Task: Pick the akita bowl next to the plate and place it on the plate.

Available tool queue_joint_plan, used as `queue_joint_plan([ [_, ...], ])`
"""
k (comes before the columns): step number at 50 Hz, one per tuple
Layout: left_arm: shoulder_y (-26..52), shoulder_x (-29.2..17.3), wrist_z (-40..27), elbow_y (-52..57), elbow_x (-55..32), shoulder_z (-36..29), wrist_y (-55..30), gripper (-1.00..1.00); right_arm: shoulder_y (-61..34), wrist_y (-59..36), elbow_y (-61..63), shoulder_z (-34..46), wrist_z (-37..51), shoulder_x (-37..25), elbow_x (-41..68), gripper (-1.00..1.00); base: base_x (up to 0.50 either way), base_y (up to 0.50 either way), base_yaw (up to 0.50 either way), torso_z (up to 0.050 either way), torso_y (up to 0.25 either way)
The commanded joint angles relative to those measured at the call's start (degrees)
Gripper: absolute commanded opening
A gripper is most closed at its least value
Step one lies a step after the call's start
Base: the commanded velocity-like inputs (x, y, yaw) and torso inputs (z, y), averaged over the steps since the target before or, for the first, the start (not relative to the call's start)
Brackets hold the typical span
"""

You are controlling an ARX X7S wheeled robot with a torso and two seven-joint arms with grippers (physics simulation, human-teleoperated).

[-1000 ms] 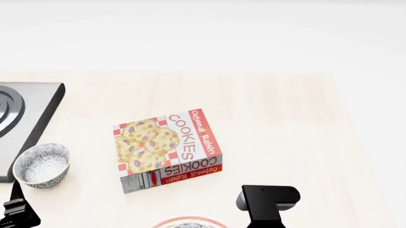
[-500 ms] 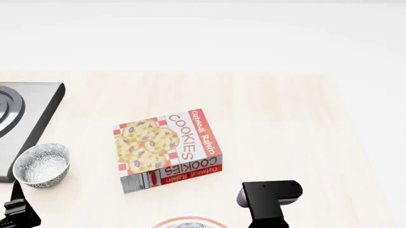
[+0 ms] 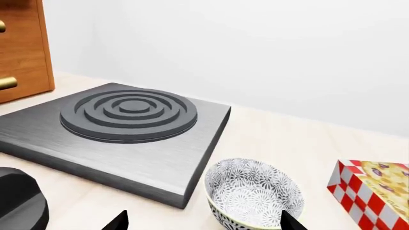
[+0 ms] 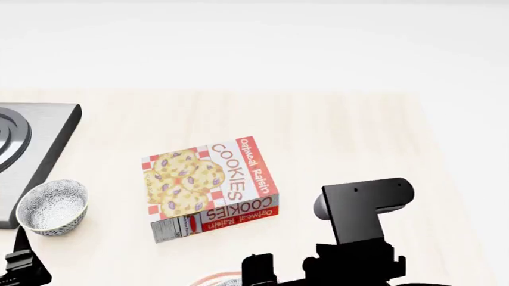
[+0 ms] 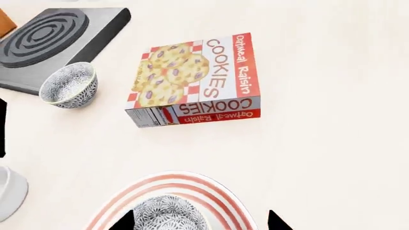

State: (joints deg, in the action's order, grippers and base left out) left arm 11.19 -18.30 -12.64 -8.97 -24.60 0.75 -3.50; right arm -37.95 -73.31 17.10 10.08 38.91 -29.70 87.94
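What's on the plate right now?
A patterned akita bowl sits on the plate, seen in the right wrist view. The plate's near part is cut off by the frame, so anything else there is unseen.

My right arm (image 4: 362,229) is up in the lower middle of the head view, wrist block tilted, and my right gripper (image 5: 199,221) shows two dark fingertips spread wide apart. My left gripper (image 3: 203,221) is also spread, hanging low at the bottom-left corner.
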Motion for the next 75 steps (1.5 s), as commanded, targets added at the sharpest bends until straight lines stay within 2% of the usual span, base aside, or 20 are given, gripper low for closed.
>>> queue_joint_plan([
  [1,-0.2,-0.2,-0.2,0.5,-0.2,-0.1,-0.3,1.0,-0.2,0.8,7.5,-3.5,7.9,-2.2,4.4,1.0,0.0,0.0,0.0,0.0,0.0],
  [5,0.0,-0.1,-0.1,-0.1,-0.2,-0.2,0.1,1.0,1.6,2.8,11.2,-4.5,9.5,-2.6,0.1,1.0,0.0,0.0,0.0,0.0,0.0],
  [7,0.0,-0.1,0.0,-0.1,-0.3,-0.2,0.1,1.0,3.2,5.5,13.7,-4.8,7.2,-2.7,-6.2,1.0,0.0,0.0,0.0,0.0,0.0],
  [9,-0.1,-0.2,-0.1,0.0,-0.3,-0.1,0.1,1.0,4.5,5.7,13.2,-4.9,6.8,-2.8,-6.1,1.0,0.0,0.0,0.0,0.0,0.0],
  [12,0.0,-0.2,-0.2,-0.1,-0.2,-0.2,0.1,1.0,7.6,8.6,14.9,-4.8,4.9,-2.8,-11.4,1.0,0.0,0.0,0.0,0.0,0.0],
  [17,0.0,-0.2,-0.2,0.0,-0.4,-0.3,0.1,1.0,13.1,17.7,16.9,-4.8,2.9,-2.2,-24.8,1.0,0.0,0.0,0.0,0.0,0.0],
  [19,0.0,-0.3,-0.2,0.0,-0.4,-0.3,0.0,1.0,14.2,18.3,16.3,-3.9,1.4,-2.5,-25.9,1.0,0.0,0.0,0.0,0.0,0.0],
  [24,0.0,-0.3,-0.3,0.1,-0.5,-0.4,0.0,1.0,19.5,26.8,15.5,-3.0,-1.8,-1.8,-35.0,1.0,0.0,0.0,0.0,0.0,0.0],
  [37,0.0,-0.4,-0.5,0.2,-0.7,-0.4,-0.1,1.0,27.7,43.8,13.0,-2.2,-1.6,0.8,-52.4,1.0,0.0,0.0,0.0,0.0,0.0],
  [40,0.1,-0.4,-0.3,-0.3,-0.5,-0.5,0.3,1.0,27.9,44.0,12.8,-1.9,-1.5,1.0,-52.7,1.0,0.0,0.0,0.0,0.0,0.0],
  [43,0.2,-0.4,-0.3,-0.5,-0.5,-0.6,0.4,1.0,28.7,47.4,12.7,-0.3,-1.4,0.5,-57.7,1.0,0.0,0.0,0.0,0.0,0.0],
  [66,0.1,-0.6,-0.6,-0.3,-0.3,-1.1,0.5,1.0,35.5,59.0,11.3,-2.2,2.8,0.2,-68.8,1.0,0.0,0.0,0.0,0.0,0.0],
  [75,0.1,-0.7,-0.5,-0.2,-0.5,-1.2,0.5,1.0,37.1,58.6,12.0,-2.2,4.5,-0.5,-71.2,1.0,0.0,0.0,0.0,0.0,0.0],
])
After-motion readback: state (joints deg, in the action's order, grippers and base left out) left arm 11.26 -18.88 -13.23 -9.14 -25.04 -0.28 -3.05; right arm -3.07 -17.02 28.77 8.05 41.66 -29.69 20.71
